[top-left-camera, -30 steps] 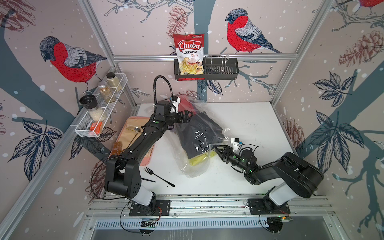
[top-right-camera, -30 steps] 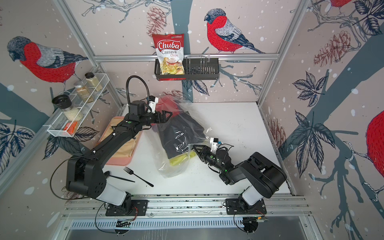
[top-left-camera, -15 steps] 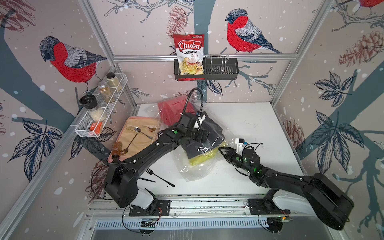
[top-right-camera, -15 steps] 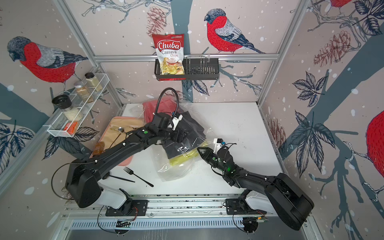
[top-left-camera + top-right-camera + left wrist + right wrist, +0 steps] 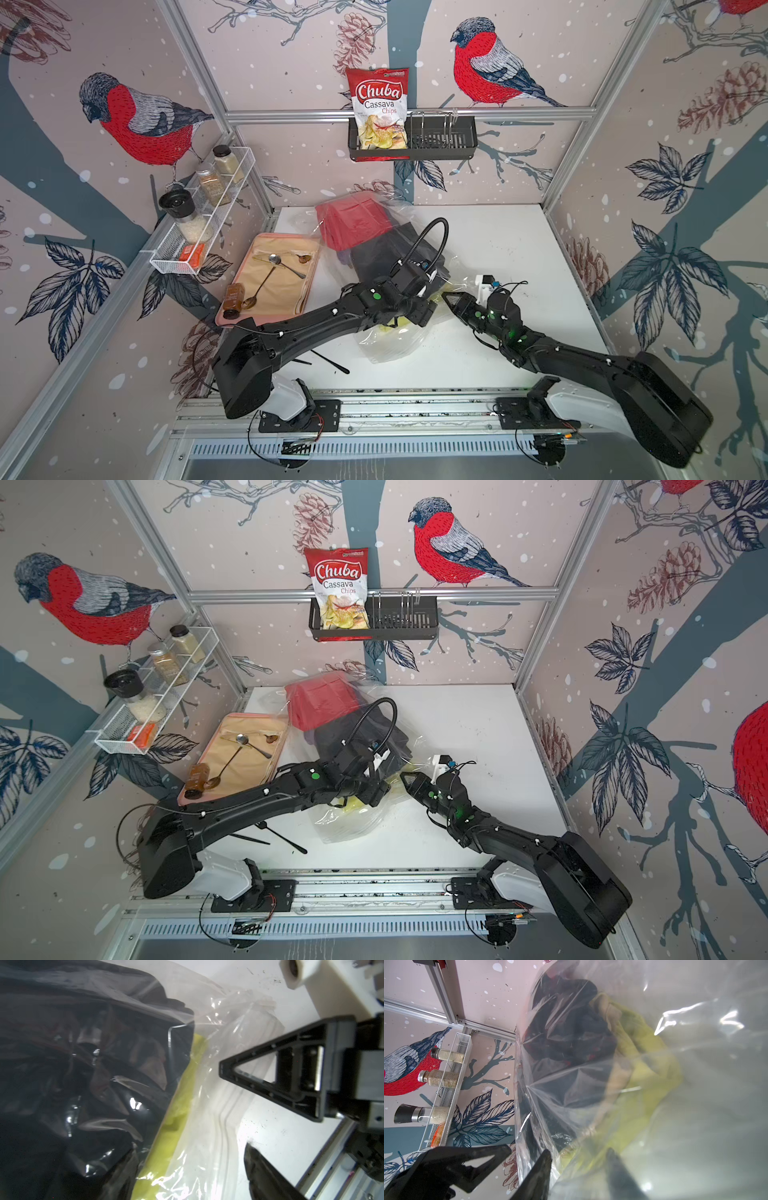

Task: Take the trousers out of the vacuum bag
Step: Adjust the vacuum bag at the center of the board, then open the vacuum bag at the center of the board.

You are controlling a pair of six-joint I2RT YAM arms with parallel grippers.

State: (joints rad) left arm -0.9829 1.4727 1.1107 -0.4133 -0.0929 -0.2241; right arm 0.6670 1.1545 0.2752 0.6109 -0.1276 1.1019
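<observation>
On the white table (image 5: 507,257), left of centre, the clear vacuum bag (image 5: 386,351) lies crumpled, flat at its near end and bulging at its far end. Trousers: the black pair (image 5: 380,259) fills the bag's middle, and the yellow-green pair (image 5: 178,1111) sits under the film along its near edge. The red pair (image 5: 353,224) lies at the far end, overlapping the black; cannot tell whether film covers it. A purple sliver (image 5: 341,258) shows between red and black. Just beside the bag, on its left, the pink tray (image 5: 286,237) holds spoons and a small brown bottle (image 5: 232,297). The left gripper (image 5: 422,318) hangs over the bag's near part. Both fingers show, one over the bag and the other above bare table, so the jaws read as spread, pinching nothing. The right gripper (image 5: 451,297) points at the bag's right edge with its fingers (image 5: 270,1091) apart, not pressed together; film runs between them in the right wrist view. A black fork (image 5: 328,362) lies near the front, beside the left arm.
</observation>
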